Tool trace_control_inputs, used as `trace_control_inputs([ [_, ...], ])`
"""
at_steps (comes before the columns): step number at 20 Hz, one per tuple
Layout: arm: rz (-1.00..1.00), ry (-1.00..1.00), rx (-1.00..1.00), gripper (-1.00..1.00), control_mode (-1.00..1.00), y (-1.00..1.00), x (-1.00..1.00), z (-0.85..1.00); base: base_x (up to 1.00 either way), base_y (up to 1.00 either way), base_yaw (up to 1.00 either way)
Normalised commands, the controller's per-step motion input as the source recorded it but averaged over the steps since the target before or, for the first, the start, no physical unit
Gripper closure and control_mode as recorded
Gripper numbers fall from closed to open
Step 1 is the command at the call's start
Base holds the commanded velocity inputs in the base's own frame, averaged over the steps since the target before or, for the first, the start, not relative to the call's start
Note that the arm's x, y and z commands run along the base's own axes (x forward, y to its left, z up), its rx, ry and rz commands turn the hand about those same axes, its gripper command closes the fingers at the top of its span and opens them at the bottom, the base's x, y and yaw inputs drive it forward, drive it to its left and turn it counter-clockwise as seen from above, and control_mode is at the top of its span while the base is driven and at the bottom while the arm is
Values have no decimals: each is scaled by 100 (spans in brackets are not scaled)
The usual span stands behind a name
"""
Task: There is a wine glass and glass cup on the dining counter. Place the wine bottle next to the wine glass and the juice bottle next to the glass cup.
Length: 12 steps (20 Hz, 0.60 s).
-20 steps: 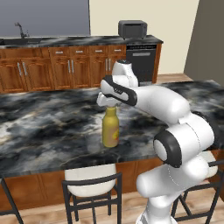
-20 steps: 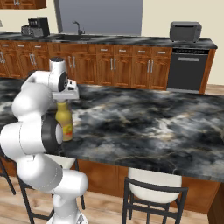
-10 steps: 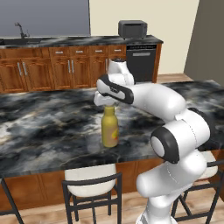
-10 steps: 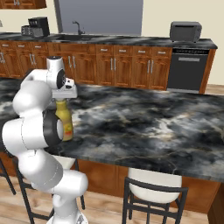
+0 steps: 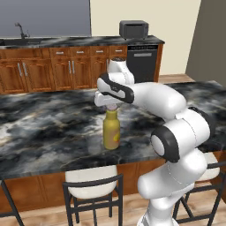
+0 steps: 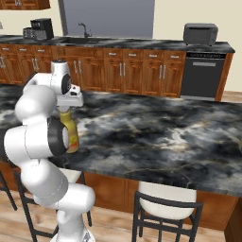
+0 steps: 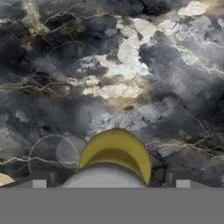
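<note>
1. Marbled surface (image 5: pixel 39 128) of the dining counter, carrying the task's things.
2. End effector (image 5: pixel 113 104) directly above the juice bottle (image 5: pixel 111 130), fingers (image 7: pixel 39 180) spread apart either side of the white cap, clear of it.
3. Bottle upright near the surface's front edge.
4. Glass cup (image 7: pixel 53 156) just beside the bottle, at 9 o'clock in the hand view.

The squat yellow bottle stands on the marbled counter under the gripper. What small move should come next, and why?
Probably lift the gripper straight up. Its jaws look spread beside the white cap, and the squat mustard-yellow bottle stands upright on the black-and-grey marbled counter, close beside the faint clear straight-sided tumbler. Rising vertically should avoid tipping either.
</note>
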Motion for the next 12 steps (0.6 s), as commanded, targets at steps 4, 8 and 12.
trace_control_inputs([
  [4, -3, -1, 0, -100, -100, 0, -17, 3, 0, 0, 0],
  [8, -3, -4, 0, -100, -100, 0, -24, 14, 0, 0, 0],
  [12, -2, -8, 0, -100, -100, 0, -16, 25, 0, 0, 0],
])
